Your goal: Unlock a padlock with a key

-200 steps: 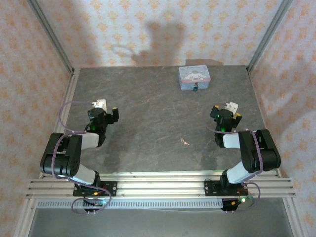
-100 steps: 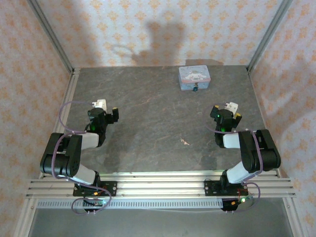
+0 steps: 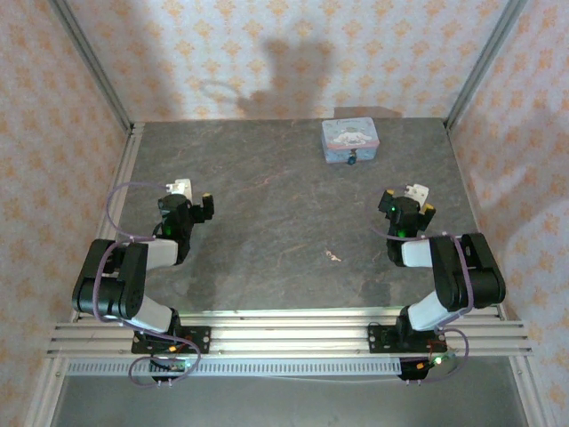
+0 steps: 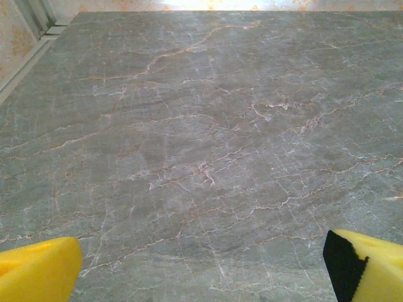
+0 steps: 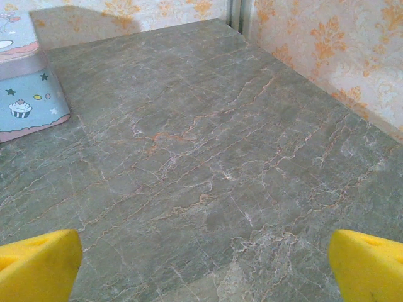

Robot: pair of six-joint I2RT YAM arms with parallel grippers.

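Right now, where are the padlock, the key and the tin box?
padlock (image 3: 353, 161), top external view, on its dark body.
key (image 3: 333, 257), top external view, on its middle.
tin box (image 3: 350, 135), top external view, on its lid.

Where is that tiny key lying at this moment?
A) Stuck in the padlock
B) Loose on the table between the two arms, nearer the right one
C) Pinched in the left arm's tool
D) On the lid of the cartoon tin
B: the key lies alone on the bare table, well short of the tin and the padlock at its front.
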